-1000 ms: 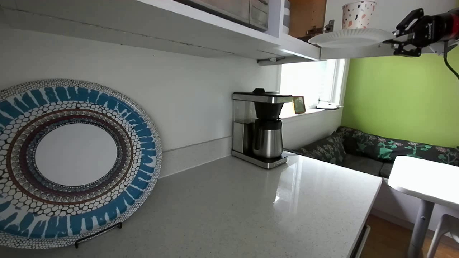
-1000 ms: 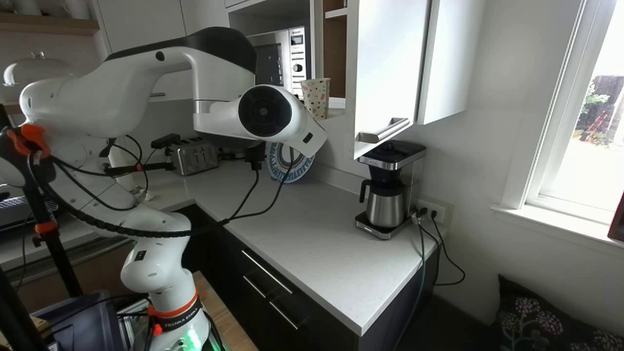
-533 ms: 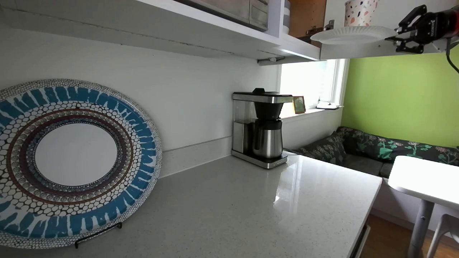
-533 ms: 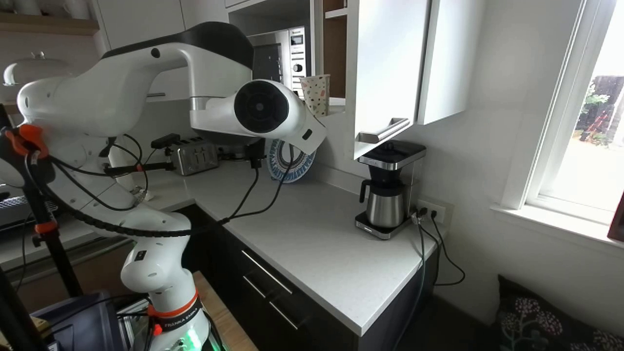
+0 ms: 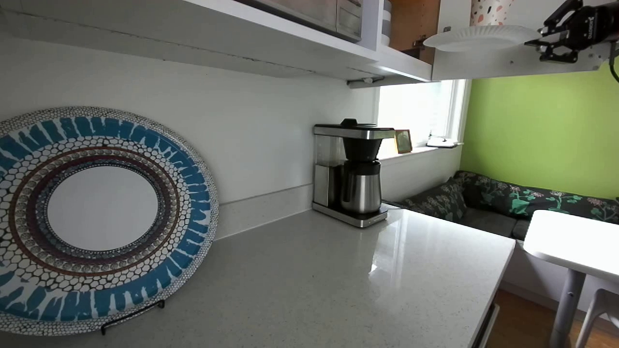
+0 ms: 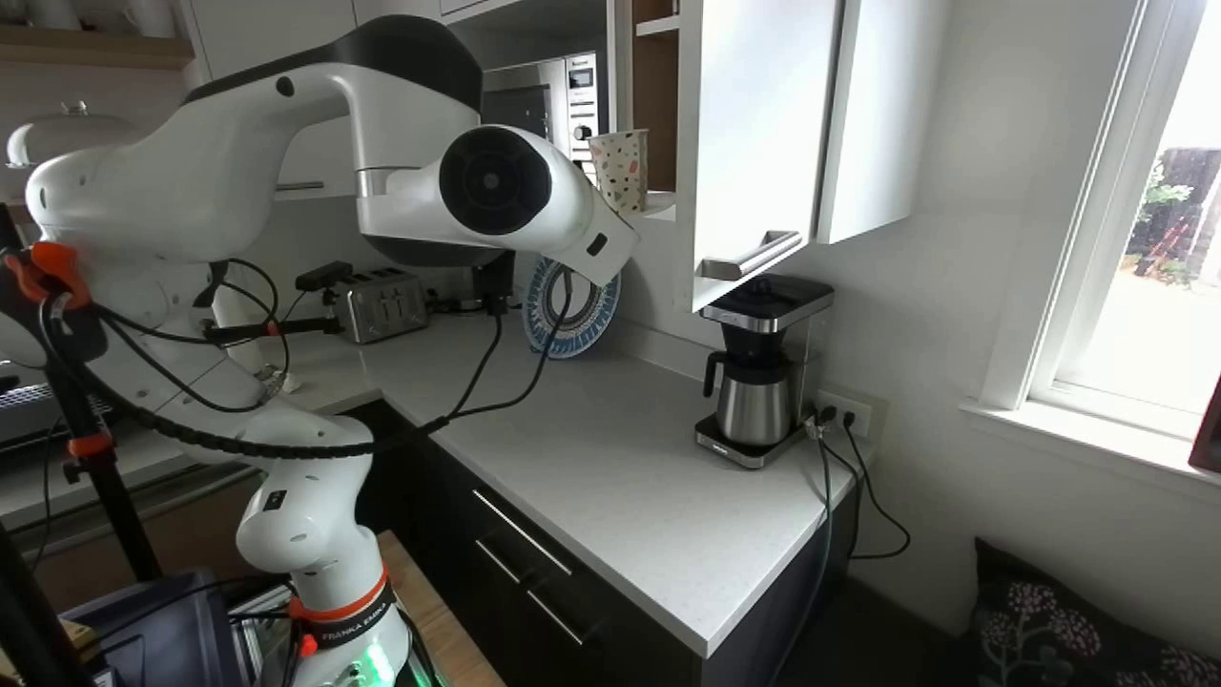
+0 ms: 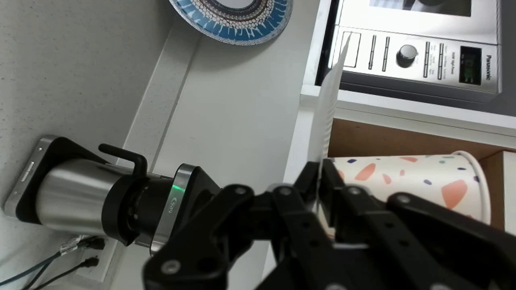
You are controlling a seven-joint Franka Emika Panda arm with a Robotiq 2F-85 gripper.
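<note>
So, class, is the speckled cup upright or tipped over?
Upright: in an exterior view the speckled cup shows its wide rim on top; its base rests on the white plate that the gripper pinches.

Microwave: "Panasonic"; arm: "FRANKA EMIKA"

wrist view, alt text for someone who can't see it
Black pincer shut on the rim of a white paper plate bearing a speckled cup, the scene turned sideways. A coffee maker is at left, a microwave at upper right, a blue-patterned platter at top.
</note>
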